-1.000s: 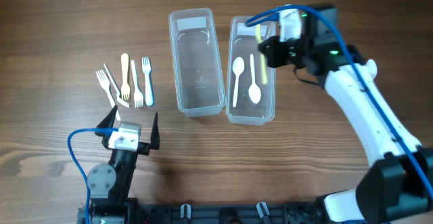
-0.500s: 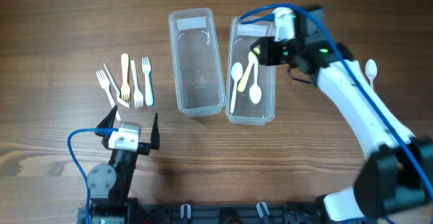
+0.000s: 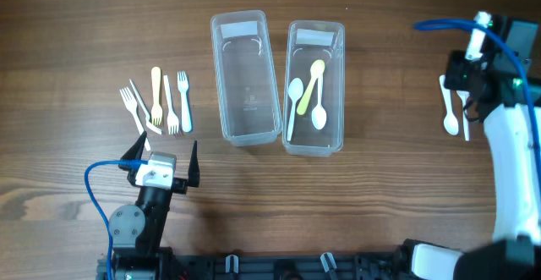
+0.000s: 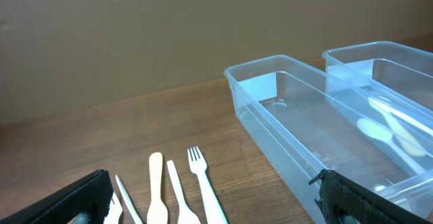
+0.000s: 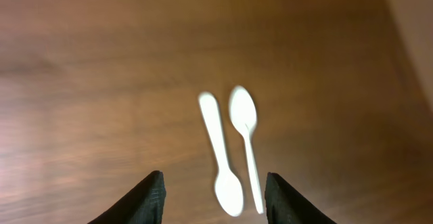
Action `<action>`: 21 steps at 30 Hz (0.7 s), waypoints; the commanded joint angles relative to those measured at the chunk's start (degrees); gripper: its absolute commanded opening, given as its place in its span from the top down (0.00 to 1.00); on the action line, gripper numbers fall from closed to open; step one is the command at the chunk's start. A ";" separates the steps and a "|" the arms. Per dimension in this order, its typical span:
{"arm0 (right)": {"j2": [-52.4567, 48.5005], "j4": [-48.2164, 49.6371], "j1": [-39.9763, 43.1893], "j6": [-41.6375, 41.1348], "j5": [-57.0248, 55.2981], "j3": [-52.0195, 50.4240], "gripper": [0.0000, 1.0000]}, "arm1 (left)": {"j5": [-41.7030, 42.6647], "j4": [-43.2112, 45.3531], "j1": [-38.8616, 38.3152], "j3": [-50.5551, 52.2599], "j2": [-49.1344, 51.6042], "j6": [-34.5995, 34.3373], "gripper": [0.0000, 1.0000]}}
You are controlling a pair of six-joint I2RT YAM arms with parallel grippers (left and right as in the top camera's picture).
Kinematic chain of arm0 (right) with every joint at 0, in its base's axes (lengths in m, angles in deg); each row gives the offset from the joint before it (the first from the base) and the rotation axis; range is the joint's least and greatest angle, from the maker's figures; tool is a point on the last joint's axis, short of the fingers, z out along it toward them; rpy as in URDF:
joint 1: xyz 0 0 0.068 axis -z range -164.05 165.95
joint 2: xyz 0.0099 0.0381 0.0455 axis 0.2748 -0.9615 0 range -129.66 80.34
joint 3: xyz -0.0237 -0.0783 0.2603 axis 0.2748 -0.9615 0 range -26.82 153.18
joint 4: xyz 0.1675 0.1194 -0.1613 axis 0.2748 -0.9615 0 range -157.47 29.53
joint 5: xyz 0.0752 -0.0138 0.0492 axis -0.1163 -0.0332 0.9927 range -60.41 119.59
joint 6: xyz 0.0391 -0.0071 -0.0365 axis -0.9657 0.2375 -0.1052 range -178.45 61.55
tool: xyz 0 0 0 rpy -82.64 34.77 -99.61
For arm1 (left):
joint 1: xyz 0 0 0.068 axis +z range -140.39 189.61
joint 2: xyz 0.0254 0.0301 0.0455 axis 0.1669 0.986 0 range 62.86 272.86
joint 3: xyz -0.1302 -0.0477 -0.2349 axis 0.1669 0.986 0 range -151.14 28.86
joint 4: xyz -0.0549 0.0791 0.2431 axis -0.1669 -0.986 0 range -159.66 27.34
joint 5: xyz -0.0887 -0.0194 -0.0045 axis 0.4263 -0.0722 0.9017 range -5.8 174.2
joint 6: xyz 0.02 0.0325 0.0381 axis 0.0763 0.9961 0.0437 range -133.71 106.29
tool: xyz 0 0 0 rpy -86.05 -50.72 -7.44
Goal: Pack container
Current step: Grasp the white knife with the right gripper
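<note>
A brown, wood-grained surface (image 3: pixel 76 26) fills the whole overhead view. Two clear, oblong containers are set side by side towards its far middle, with their long sides parallel and just apart. In the right-hand container (image 3: pixel 326 141) a yellow spoon (image 3: pixel 311 79) is laid aslant between two white spoons (image 3: pixel 318 112). The left-hand container (image 3: pixel 245 85) stands just beside it. Further left, a cluster of forks (image 3: pixel 169 102) is laid out roughly parallel on the bare wood, with a cream piece (image 3: pixel 155 90) among them.

The left arm (image 3: pixel 145 197) is placed at the near edge. The left jaws are spread wide, with nothing gripped. Their dark fingertips (image 4: pixel 74 198) are seen in the lower corners of the left wrist view, with the forks and both containers beyond them. Past the far edge of the surface only a plain, dull brown backdrop is shown, and no more of the room can be made out.

The right arm (image 3: pixel 507 119) is held over the right side of the surface, well apart from the containers. A loose pair of spoons (image 3: pixel 451 111) lies just beside it on the wood. In the blurred right wrist view the pair is seen side by side, bowls at opposite ends. The right jaws are spread and nothing is held, with one dark finger (image 5: pixel 142 200) showing at each side of the frame's lower edge. A paler strip (image 5: pixel 414 34) is visible in the upper right corner of that view.
</note>
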 commanded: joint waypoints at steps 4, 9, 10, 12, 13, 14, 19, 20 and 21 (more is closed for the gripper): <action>-10.69 -0.61 5.22 1.27 0.74 -0.87 0.52 | -0.33 -0.07 0.37 0.35 -0.35 0.85 0.00; -15.72 0.74 5.22 1.27 0.74 -0.87 0.52 | -0.31 -0.07 0.37 0.35 -0.35 0.85 0.00; -16.46 0.94 5.22 1.31 0.72 -0.87 0.52 | -0.31 -0.07 0.37 0.35 -0.35 0.85 0.00; -18.58 1.42 5.33 3.19 0.72 -0.87 0.52 | -0.31 -0.07 0.37 0.35 -0.35 0.85 0.00; -19.47 1.60 5.42 4.04 0.72 -0.87 0.52 | -0.33 -0.07 0.37 0.35 -0.35 0.85 0.00; -20.57 1.84 5.53 4.42 0.72 -0.87 0.52 | -0.33 -0.07 0.37 0.35 -0.35 0.85 0.00; -24.24 2.45 5.62 5.62 0.72 -0.87 0.52 | -0.33 -0.07 0.37 0.35 -0.35 0.85 0.00; -24.59 2.45 5.73 5.77 0.72 -0.87 0.52 | -0.33 -0.07 0.37 0.35 -0.35 0.85 0.00; -25.20 2.60 5.86 5.75 0.74 -0.87 0.52 | -0.31 -0.07 0.37 0.35 -0.35 0.85 0.00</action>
